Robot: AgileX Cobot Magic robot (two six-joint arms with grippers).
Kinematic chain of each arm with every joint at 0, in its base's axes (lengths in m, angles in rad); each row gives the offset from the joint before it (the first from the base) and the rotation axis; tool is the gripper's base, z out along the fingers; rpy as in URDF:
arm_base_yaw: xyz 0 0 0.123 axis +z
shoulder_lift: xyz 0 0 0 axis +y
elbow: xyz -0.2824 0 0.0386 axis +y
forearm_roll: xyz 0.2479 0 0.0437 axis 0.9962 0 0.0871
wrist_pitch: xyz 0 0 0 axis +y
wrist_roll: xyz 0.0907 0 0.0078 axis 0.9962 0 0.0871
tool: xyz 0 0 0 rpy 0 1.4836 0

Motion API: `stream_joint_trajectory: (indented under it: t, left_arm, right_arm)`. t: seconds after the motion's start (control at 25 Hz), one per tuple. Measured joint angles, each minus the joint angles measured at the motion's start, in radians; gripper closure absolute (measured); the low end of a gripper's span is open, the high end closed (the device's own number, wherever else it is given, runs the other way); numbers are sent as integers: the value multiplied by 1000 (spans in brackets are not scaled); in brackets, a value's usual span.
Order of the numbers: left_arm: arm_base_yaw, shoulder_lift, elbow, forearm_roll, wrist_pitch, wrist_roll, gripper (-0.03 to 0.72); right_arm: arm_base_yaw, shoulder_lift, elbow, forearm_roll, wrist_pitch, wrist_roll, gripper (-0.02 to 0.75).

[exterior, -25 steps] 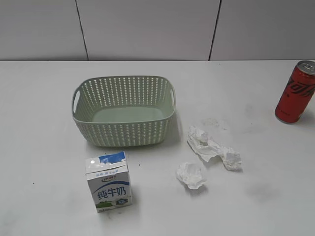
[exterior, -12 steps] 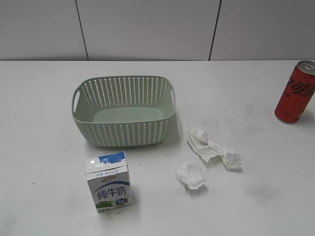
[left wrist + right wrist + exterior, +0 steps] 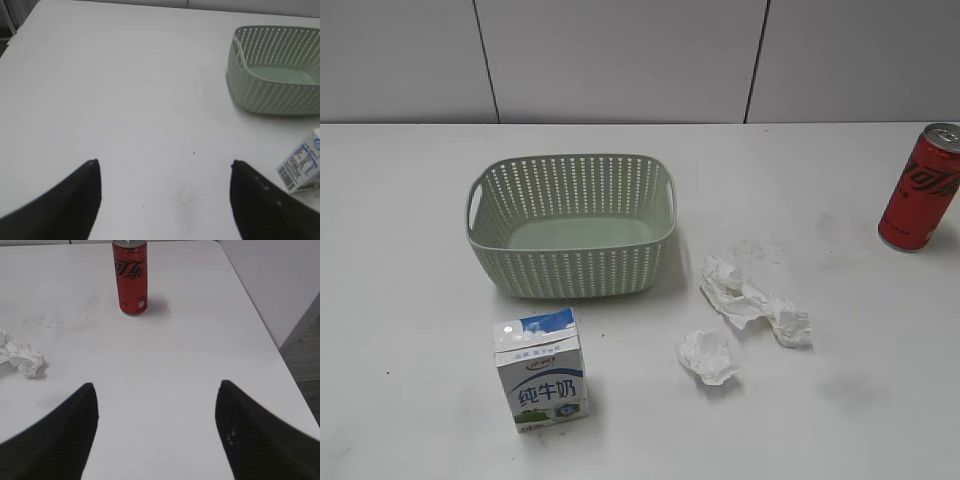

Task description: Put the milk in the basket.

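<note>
Left gripper (image 3: 165, 165): both dark fingertips enter the left wrist view from the bottom corners, spread wide apart, nothing between them. It hangs above the surface, angled forward and down. Right gripper (image 3: 157, 385): same pose in the right wrist view, fingertips wide apart, jaws parted and empty. Neither arm nor gripper appears in the exterior view. No contact observed on either side.
</note>
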Motion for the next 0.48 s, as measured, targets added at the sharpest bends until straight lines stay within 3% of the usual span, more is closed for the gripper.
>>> stream_joint_trajectory:
  t: [0.12,0.48]
  left_arm:
    - [0,10,-21,-95,-72,90,99]
    - [-7,460,-46,-486,-120,640,99]
  right_arm:
    - [0,0,0,0,0,0,154]
    - [0,0,0,0,0,0,154]
